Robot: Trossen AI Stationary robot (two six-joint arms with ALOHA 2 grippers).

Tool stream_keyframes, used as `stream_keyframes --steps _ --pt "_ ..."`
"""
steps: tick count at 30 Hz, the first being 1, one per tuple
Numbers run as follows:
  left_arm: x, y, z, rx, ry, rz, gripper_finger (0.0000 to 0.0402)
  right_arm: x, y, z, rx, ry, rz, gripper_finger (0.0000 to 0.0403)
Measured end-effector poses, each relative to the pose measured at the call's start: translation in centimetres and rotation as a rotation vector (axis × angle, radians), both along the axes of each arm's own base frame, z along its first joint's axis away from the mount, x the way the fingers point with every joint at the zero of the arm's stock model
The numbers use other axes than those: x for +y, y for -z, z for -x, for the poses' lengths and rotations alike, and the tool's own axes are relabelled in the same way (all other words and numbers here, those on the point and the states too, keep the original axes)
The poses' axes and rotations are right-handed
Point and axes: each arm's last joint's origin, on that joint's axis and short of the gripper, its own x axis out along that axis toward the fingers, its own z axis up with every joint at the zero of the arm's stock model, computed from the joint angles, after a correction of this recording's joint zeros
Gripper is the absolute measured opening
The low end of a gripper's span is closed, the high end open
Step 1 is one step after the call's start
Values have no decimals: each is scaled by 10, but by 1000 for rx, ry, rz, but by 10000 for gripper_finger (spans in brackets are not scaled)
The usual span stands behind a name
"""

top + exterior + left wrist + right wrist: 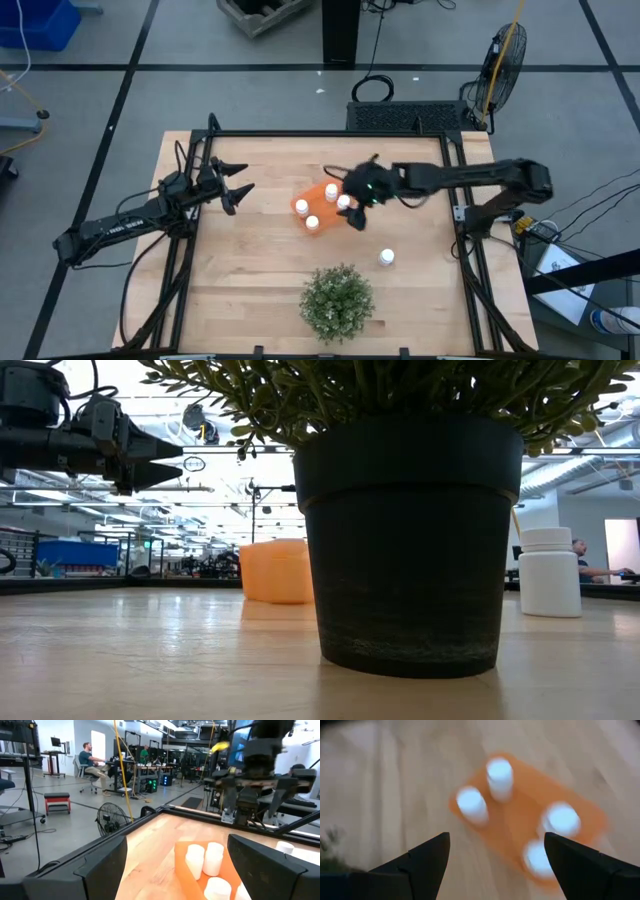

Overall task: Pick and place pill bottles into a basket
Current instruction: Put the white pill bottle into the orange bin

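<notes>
The orange basket point(322, 188) lies mid-table with several white pill bottles point(301, 207) standing in it; the right wrist view shows the basket point(520, 822) and bottles point(499, 776) from above. One more bottle point(386, 257) stands on the bare table toward the near right and shows in the low view point(549, 572). My right gripper point(352, 212) hovers over the basket's right side, open and empty point(495, 850). My left gripper point(240, 193) waits left of the basket, open and empty point(175, 855), facing it point(182, 852).
A green bushy plant point(337, 300) in a dark pot point(410, 540) stands near the table's front edge, just left of the loose bottle. The table has a black frame rail point(330, 134) around it. Bare wood lies left of the plant and behind the basket.
</notes>
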Motion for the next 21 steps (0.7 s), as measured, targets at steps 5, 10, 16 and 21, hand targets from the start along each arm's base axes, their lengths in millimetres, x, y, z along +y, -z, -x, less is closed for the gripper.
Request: stream_keyframes --steps 5,10,16,21 --pt "0 0 0 -3 -1 -2 349 32 -15 38 146 102 27 313" --pt "0 0 0 -3 0 -2 349 54 -19 67 276 165 47 313" --pt "0 0 0 -3 -1 -1 349 73 5 87 385 182 38 313" --pt "0 0 0 -2 0 -1 349 81 41 101 472 220 9 313"
